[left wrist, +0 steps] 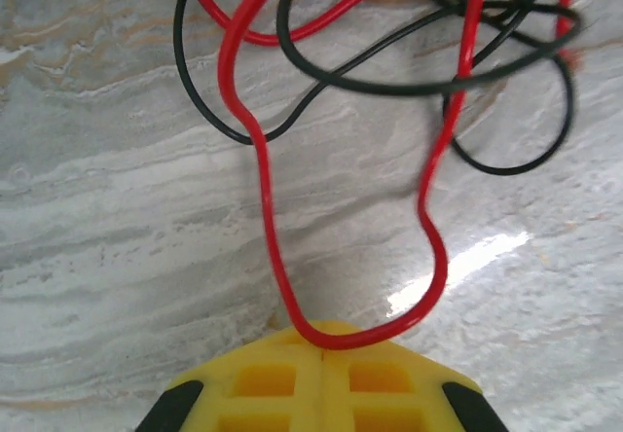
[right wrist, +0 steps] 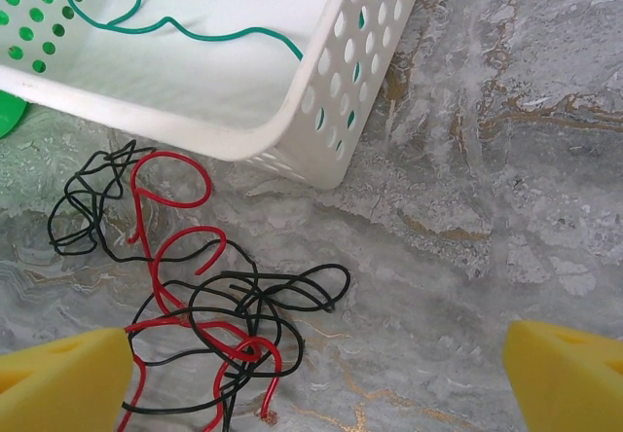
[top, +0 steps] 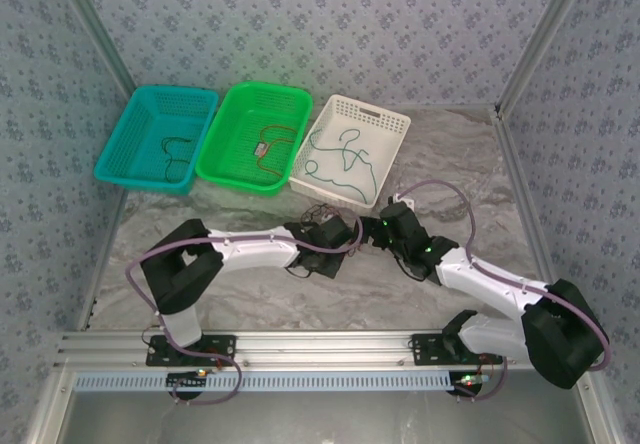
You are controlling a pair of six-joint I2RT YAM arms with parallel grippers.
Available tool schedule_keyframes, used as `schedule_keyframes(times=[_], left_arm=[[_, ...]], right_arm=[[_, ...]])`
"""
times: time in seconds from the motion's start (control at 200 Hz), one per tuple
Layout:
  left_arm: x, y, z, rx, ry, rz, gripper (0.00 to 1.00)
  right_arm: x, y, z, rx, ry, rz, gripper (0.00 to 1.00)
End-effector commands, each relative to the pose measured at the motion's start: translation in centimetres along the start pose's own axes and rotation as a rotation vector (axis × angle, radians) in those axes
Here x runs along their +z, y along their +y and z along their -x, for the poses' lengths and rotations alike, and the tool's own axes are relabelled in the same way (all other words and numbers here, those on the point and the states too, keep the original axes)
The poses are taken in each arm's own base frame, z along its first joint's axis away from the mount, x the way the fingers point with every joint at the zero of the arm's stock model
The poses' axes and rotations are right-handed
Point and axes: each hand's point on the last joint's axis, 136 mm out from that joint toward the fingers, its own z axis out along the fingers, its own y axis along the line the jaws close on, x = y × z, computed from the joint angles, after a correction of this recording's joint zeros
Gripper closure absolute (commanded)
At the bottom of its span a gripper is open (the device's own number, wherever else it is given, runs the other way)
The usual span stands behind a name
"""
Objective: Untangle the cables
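A tangle of red cable (left wrist: 265, 198) and black cable (left wrist: 389, 84) lies on the marbled table between the two arms. My left gripper (left wrist: 326, 342) has its yellow fingers pressed together, and the bottom of a red cable loop lies across their tips. In the right wrist view the same red cable (right wrist: 146, 220) and black cable (right wrist: 282, 291) sit low and left. My right gripper (right wrist: 316, 378) hovers above them, open and holding nothing. From above, the left gripper (top: 343, 232) and right gripper (top: 386, 226) nearly meet just in front of the white basket.
Three baskets stand in a row at the back: a teal basket (top: 125, 144) with a black wire, a green basket (top: 228, 134) with a red wire, and a white basket (top: 392, 154) with a green wire (right wrist: 195, 31). The white basket's corner (right wrist: 321, 111) is close behind the tangle.
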Motion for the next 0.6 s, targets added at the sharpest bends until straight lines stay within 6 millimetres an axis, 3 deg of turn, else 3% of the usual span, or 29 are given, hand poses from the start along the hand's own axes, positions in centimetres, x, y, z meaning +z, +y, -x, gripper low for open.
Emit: schedule_keyframes(times=[0.0, 0.32, 0.475, 0.595], left_arm=[[-3.5, -1.4, 2.7, 0.037, -0.087, -0.056, 1.0], [-7.5, -0.7, 4.8, 0.015, -0.178, -0.11, 1.0], [-6.4, 0.4, 4.2, -0.171, -0.091, -0.182, 0.55], [-5.2, -0.6, 3.6, -0.222, -0.033, -0.242, 0.51]], right_arm=[[-0.6, 0.5, 1.1, 0.01, -0.031, 0.003, 0.0], [-1.5, 0.9, 2.1, 0.043, -0.095, 0.07, 0.0], [-2.0, -0.4, 2.3, 0.097, -0.118, 0.059, 0.0], [-2.3, -1.2, 2.1, 0.121, -0.122, 0.042, 0.0]])
